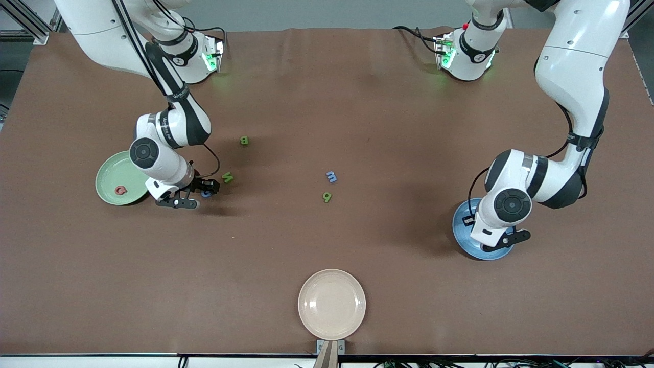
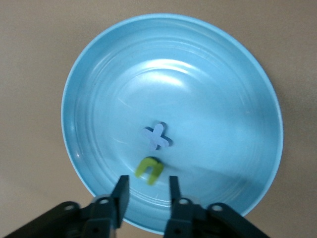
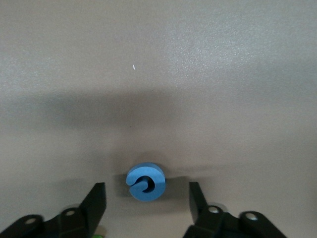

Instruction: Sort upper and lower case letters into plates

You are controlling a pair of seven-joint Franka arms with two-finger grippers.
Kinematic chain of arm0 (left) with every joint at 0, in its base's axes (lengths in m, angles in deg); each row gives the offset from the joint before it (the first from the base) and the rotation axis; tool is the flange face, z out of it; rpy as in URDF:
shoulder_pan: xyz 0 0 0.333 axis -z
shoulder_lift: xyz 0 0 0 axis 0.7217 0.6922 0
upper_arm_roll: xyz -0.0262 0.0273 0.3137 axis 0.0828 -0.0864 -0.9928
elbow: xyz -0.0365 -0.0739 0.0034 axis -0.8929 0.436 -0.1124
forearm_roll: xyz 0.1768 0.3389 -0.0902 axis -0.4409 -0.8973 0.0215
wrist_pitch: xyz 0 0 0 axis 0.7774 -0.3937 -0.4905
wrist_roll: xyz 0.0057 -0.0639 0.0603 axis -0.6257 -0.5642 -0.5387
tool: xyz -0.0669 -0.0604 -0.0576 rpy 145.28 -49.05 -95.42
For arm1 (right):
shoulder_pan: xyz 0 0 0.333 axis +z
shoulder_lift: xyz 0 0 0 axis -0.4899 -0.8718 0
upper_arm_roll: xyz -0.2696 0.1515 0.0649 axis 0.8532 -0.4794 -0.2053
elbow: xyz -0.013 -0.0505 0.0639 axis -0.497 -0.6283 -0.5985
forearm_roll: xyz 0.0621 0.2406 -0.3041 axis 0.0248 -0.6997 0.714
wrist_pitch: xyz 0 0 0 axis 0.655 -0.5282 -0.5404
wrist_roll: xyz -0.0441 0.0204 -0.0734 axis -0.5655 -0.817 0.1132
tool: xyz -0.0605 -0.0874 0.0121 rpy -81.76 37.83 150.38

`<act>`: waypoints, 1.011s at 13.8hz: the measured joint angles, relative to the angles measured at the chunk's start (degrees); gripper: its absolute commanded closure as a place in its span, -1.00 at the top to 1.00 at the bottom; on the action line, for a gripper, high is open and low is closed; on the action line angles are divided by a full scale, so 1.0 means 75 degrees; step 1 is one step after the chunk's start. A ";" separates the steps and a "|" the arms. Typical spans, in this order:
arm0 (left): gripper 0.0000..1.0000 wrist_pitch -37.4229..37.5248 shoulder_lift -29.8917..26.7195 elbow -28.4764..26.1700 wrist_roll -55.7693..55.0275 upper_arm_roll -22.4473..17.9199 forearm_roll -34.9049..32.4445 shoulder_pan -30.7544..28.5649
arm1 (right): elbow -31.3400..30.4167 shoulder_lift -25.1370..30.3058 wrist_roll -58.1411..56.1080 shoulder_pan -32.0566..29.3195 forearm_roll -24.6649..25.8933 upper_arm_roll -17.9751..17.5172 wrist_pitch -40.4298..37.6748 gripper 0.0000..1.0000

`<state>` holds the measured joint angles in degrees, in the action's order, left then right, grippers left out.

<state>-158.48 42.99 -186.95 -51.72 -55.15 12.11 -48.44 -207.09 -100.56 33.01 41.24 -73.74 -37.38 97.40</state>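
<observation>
The right gripper (image 3: 147, 198) points down, low over the table, fingers spread wide with a blue letter (image 3: 145, 182) lying between them, beside the mint plate (image 1: 110, 179). The left gripper (image 2: 146, 191) hangs over the blue plate (image 2: 223, 99), fingers parted, empty.

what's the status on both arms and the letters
Right gripper open, straddling blue letter beside green plate. Left gripper open over blue plate. Nothing in the way.
</observation>
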 measured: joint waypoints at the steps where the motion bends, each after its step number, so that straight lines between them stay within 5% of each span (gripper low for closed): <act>1: 1.00 0.0000 0.0000 0.0014 -0.0012 0.0001 0.0000 -0.0002 | 0.0021 -0.0025 0.0000 0.0000 0.0001 0.0000 0.0000 0.36; 5: 1.00 0.0020 -0.0025 0.0107 -0.0424 0.0397 0.0114 0.0024 | 0.0154 -0.0179 0.0000 0.0001 0.0001 -0.0001 0.0000 0.21; 14: 0.94 0.0081 -0.0088 0.0111 -0.3470 0.2823 0.0335 0.0443 | 0.0288 -0.0262 0.0000 0.0001 0.0006 0.0000 -0.0016 -0.60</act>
<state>-157.87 42.33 -186.11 -77.74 -33.98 14.62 -45.12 -204.92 -102.52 33.01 41.25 -73.69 -37.38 97.28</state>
